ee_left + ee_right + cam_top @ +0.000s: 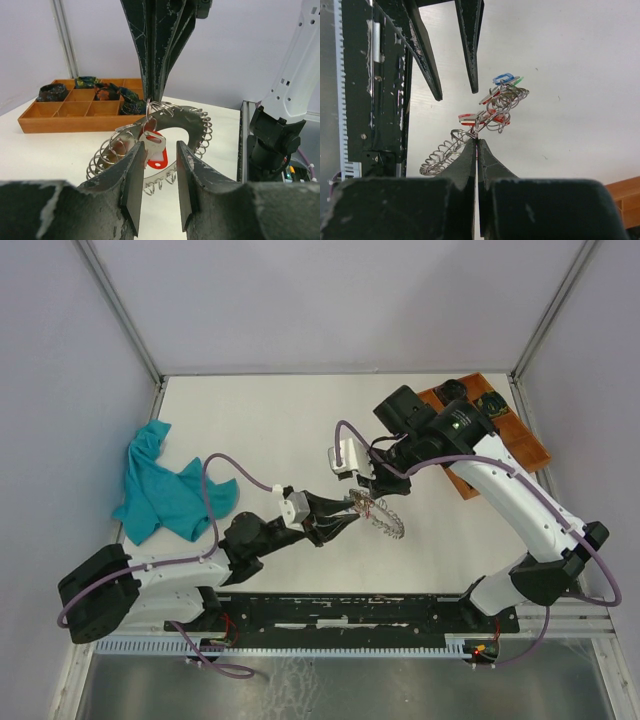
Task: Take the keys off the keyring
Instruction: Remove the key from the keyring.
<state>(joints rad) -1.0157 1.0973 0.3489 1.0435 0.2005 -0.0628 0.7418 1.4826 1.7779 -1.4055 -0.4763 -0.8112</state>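
Two grippers meet over the white table [250, 430]. Left gripper [159, 146], jaws partly apart, flanks a red-tagged key [155, 150]. The coiled keyring [388, 520] is held up between the arms over mid-table. Right gripper [476, 142], jaws closed, pinches the keyring's wire.

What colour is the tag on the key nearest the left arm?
Red tag, clearest in left wrist view.

Keyring [388, 520] mid-table, seemingly lifted, left claw [159, 146] beside it, right claw [477, 141] above, cloth [165, 490] left, tray [75, 124] back right.
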